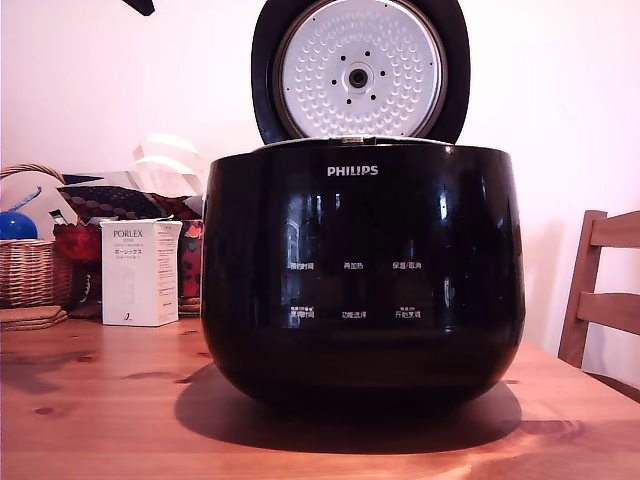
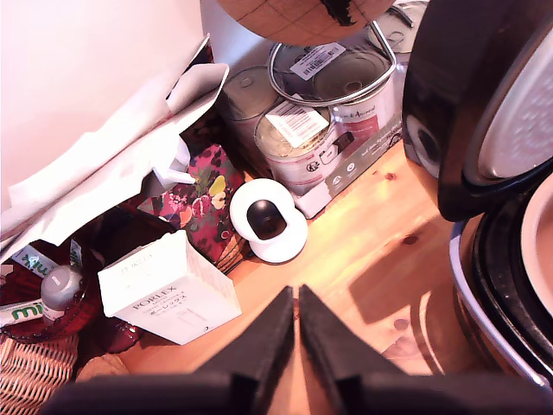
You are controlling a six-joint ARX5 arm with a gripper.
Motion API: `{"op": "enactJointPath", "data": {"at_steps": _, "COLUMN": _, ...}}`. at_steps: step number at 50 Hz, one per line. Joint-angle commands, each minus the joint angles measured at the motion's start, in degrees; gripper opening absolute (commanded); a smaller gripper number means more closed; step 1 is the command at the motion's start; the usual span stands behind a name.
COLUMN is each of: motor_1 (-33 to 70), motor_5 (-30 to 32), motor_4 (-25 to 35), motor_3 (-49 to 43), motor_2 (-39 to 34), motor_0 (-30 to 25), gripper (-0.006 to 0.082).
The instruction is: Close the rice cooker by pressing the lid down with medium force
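Standing fully upright, the lid (image 1: 360, 70) is hinged at the far side of the rice cooker (image 1: 362, 280); gripper (image 2: 296, 322), fingers together, hovers beside it; best push steadily on the lid's top edge.

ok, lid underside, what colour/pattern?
Silver metal disc with a dimpled texture and a ring of small holes, on the black lid. Clearest in the exterior view.
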Motion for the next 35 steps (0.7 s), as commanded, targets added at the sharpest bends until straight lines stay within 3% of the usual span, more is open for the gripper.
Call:
{"op": "enactJointPath", "data": {"at_steps": 1, "motor_1": 0.92, "motor_5": -0.17, "motor_4": 0.07, "motor_3": 4.0, "motor_2": -0.04, "motor_0": -0.07, "gripper": -0.0022}}
{"op": "enactJointPath", "data": {"at_steps": 18, "motor_1": 0.92, "motor_5": -0.17, "motor_4": 0.59, "motor_3": 16.5, "motor_2": -0.04, "motor_0": -0.07, "gripper": -0.0023}}
{"op": "enactJointPath", "data": {"at_steps": 35, "motor_1": 1.31, "motor_5": -0.17, "motor_4": 9.22, "motor_3": 28.83, "motor_2": -0.02, "motor_0": -0.24, "gripper": -0.0023}}
